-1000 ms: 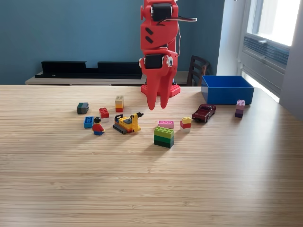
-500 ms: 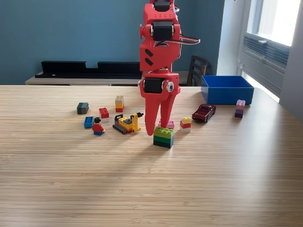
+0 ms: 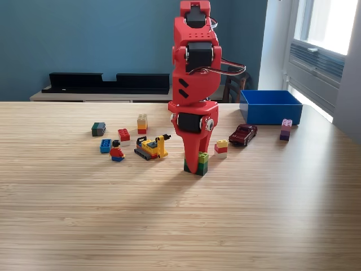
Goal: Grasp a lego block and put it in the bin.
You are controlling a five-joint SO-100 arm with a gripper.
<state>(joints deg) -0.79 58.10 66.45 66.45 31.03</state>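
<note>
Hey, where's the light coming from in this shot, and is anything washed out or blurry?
In the exterior view, daylight comes from the window at upper right, which is blown out; a soft shadow falls toward the camera and left of the pincer on the table; the toys look sharp, no motion blur.

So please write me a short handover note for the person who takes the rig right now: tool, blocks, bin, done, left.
Tool: lowered onto the green lego block at the table's middle, fingers around it; whether it is already clamped I cannot tell.
Bin: blue, at the far end on the exterior view's right; no block visible inside it, though its floor is hidden.
Done: approach to the green block.
Left: lift, carry to the bin, release. Other blocks, a minifigure and a red toy car lie loose around.
</note>
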